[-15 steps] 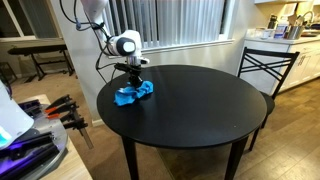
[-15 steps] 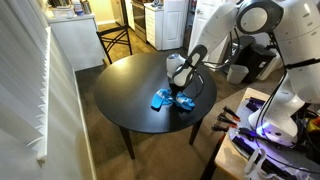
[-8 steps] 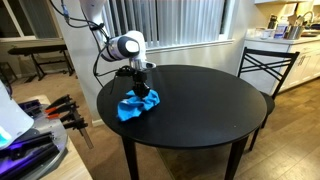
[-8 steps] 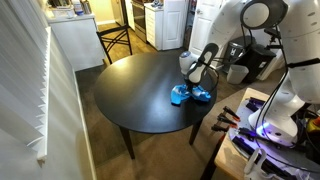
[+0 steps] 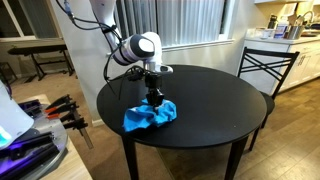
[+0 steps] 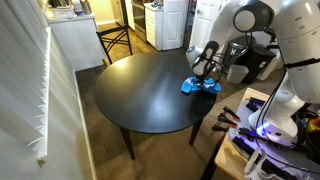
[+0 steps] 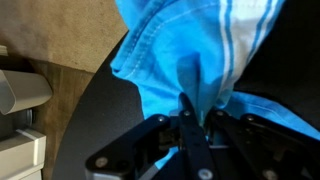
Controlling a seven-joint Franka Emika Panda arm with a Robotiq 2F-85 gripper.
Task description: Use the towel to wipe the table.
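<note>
Wrist view: the gripper (image 7: 187, 108) has its fingers narrowed onto a fold of the blue towel (image 7: 190, 50) — white stripes show at the cloth's upper right — with the black table (image 7: 95, 120) beneath. In an exterior view, the towel (image 5: 150, 116) lies bunched near the round table's (image 5: 215, 105) near-left edge, with the gripper (image 5: 154, 97) upright on it. In an exterior view, the towel (image 6: 200, 86) sits at the table's (image 6: 140, 95) right edge — directly under the gripper (image 6: 204, 77).

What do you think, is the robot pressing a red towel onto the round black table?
No, and the colour is wrong. The towel is blue, not red, and the wrist view shows white stripes on it too. Both exterior views show the blue plainly. The gripper isn't pressing it down, but holding a fold of it over the round black table.
</note>
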